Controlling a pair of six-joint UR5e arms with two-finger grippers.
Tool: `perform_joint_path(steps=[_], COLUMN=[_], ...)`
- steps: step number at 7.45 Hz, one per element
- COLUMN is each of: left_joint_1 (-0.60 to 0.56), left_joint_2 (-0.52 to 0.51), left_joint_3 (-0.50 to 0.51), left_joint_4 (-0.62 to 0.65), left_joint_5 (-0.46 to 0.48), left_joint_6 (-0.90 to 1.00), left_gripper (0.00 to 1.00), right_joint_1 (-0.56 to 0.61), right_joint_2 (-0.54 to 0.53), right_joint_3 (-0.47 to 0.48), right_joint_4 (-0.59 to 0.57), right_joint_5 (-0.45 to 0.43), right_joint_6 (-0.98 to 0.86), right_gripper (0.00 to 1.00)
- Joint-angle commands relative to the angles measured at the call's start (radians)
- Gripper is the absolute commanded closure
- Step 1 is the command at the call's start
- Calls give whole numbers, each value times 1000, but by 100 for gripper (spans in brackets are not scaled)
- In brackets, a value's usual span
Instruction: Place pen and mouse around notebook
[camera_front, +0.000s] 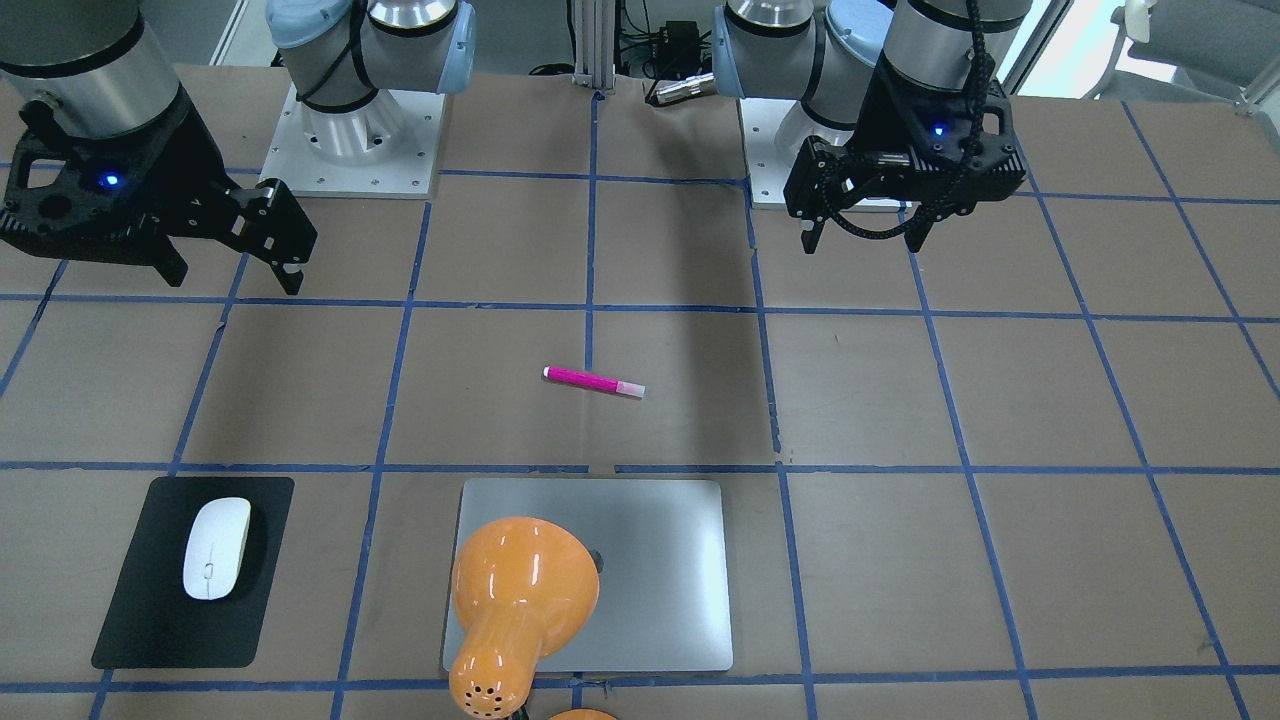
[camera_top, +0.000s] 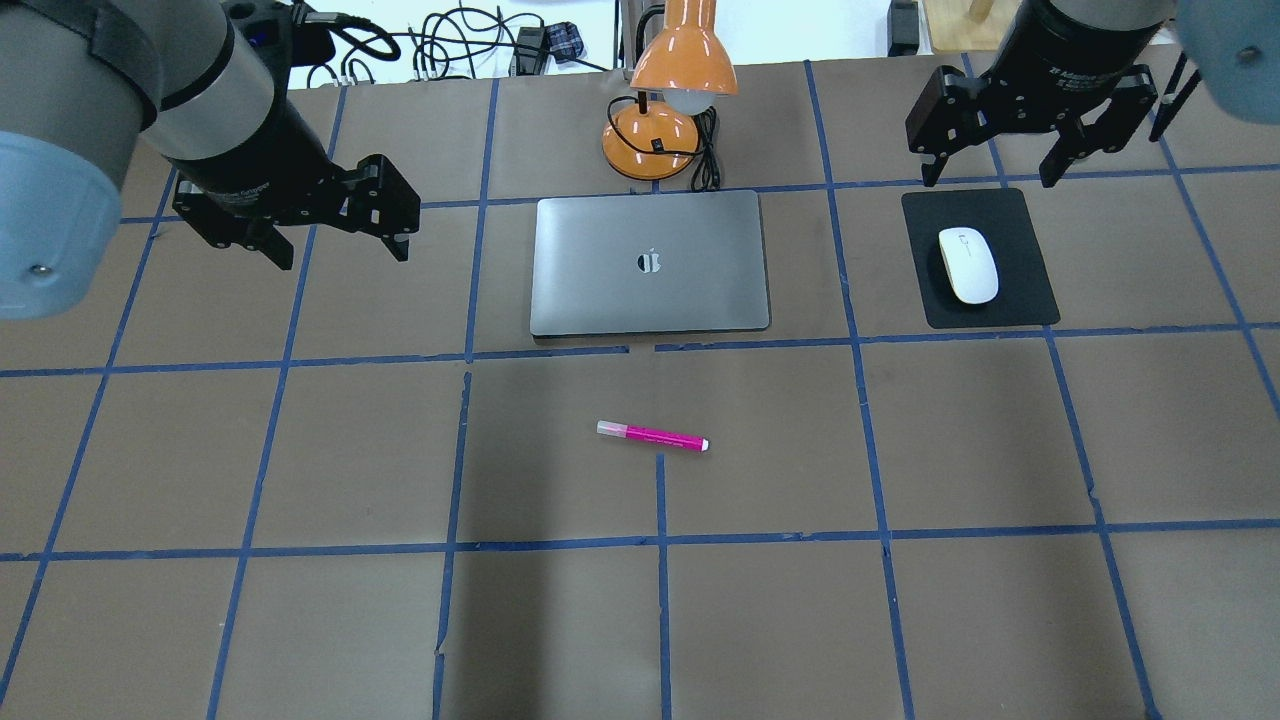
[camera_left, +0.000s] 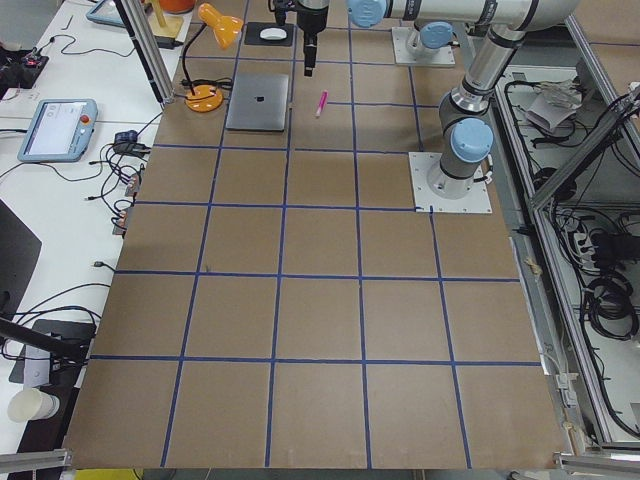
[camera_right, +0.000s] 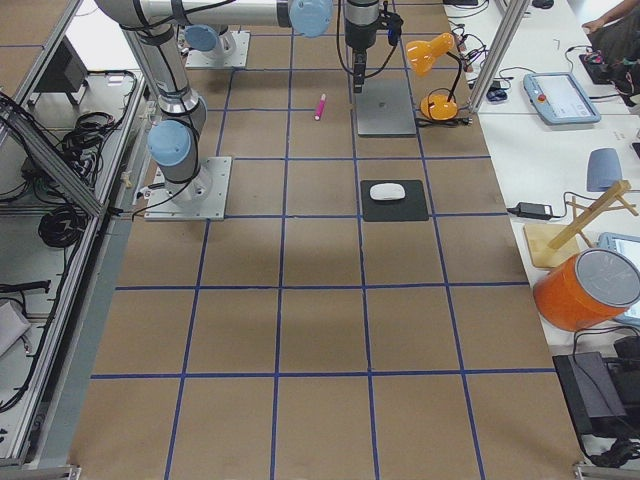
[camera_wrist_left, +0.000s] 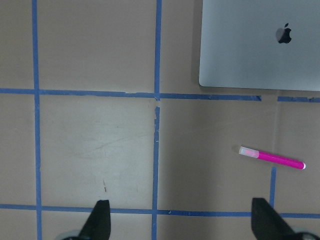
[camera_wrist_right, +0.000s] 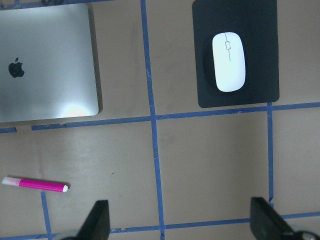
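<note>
The magenta pen lies flat on the brown table, a little on the robot's side of the closed silver notebook. To the notebook's right in the overhead view, the white mouse rests on a black mat. My left gripper hangs open and empty above the table, left of the notebook. My right gripper is also open and empty, hovering on the robot's side of the mat. From the left wrist I see the pen and the notebook's corner. The right wrist view holds the mouse, the pen and the notebook.
An orange desk lamp stands at the notebook's far edge, its shade leaning over the lid, and its cord trails beside the base. Blue tape lines grid the table. Both arm bases are bolted at the robot's edge.
</note>
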Motion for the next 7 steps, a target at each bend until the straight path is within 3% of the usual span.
perform_joint_path(steps=[1,7], left_joint_1=[1,2], left_joint_2=[-13,-7], left_joint_3=[14,16], left_joint_4=[-15,-35], left_joint_5=[0,0], left_joint_6=[3,3], left_gripper=[0,0], right_joint_1=[33,63], right_joint_2=[-10,6], right_joint_3=[-7,6], right_joint_4=[39,18], right_joint_5=[-5,1], right_joint_6=[90,95], right_gripper=[0,0])
